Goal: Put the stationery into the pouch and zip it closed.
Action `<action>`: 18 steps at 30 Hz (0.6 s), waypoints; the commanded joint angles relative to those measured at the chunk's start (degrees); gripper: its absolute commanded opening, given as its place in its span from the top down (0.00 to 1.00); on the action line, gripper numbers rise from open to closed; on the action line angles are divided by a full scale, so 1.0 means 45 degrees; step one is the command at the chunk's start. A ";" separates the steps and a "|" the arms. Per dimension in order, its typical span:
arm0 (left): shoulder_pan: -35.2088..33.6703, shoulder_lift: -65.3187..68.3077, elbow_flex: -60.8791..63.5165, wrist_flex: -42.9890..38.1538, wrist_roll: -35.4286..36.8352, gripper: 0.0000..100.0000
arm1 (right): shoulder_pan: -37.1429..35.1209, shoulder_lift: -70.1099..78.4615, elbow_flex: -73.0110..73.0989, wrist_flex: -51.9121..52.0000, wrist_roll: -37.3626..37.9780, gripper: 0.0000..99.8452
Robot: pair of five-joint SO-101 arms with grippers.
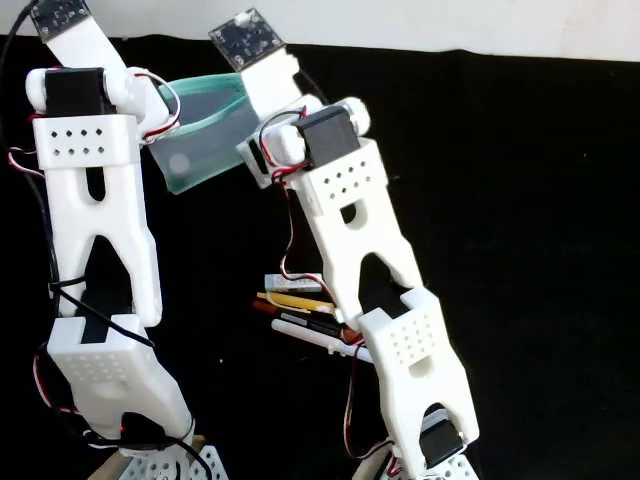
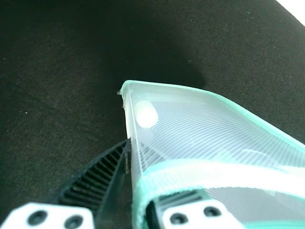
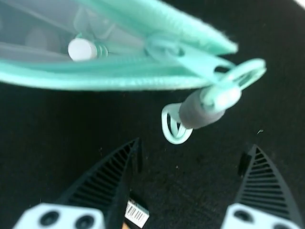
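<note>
**Status, current step.** Judged as zipping, though most stationery is not yet in the pouch.

**Pouch.** The pouch point(image 1: 205, 140), translucent w/ green trim, sits upper left of centre in the high view, tilted. It appears raised off the black table point(image 1: 540, 250). A shadow on the cloth beneath it in the left wrist view supports this. One white cylinder point(image 2: 145, 114) is already inside, near a corner.

**L arm.** The left gripper point(image 2: 138, 176) is clamped on the pouch edge, one finger on each side of the wall. Probable reason: the grip keeps the pouch steady and lifted so the mouth is accessible to the other arm, and gives a fixed anchor to pull the zip against.

**R arm.** The right gripper point(image 3: 195, 144) has its fingers spread wide and holds nothing. It is positioned just short of the zip pull point(image 3: 209, 102), which hangs from the end of the pouch point(image 3: 119, 28) on a cord loop. No contact w/ the pull. The mouth reads as at least partly open here, since the white cylinder point(image 3: 81, 48) is visible between the green edges.

**Stationery.** Several pens point(image 1: 300, 312) lie on the table at lower centre of the high view, partly covered by the R arm and well apart from the pouch.

**Next move, reqs.** As zipping is attempted now, the pens stay out. Grip the zip pull first, then zip.
</note>
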 commanded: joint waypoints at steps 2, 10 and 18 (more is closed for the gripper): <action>-0.0186 0.0068 -0.0225 0.0059 -0.0117 0.99 | 0.0147 -0.1670 0.1260 0.0166 0.0176 0.69; -0.0186 0.0068 -0.0225 0.0059 -0.0117 0.99 | 0.0107 -0.5851 0.7726 0.0029 0.0996 0.69; -0.0186 0.0068 -0.0225 0.0059 -0.0117 0.99 | -0.0010 -0.6632 1.1067 -0.1221 0.2540 0.69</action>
